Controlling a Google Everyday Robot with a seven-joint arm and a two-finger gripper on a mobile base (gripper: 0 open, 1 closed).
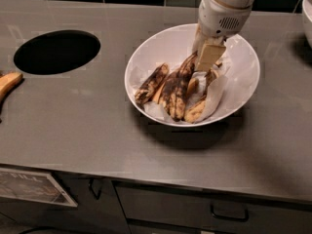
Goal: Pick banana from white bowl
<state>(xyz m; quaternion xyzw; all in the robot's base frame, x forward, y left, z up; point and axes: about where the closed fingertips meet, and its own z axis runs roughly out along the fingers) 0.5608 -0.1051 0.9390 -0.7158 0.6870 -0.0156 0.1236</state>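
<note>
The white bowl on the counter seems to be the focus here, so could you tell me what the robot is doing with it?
The robot's arm reaches down into the white bowl, with the gripper at the stem end of the banana bunch. The bunch lies in the bowl on a thin white wrapper sheet and is not yet lifted out. Whether it is gripped cannot be made out. The bowl sits on the grey counter, right of a round hole.
</note>
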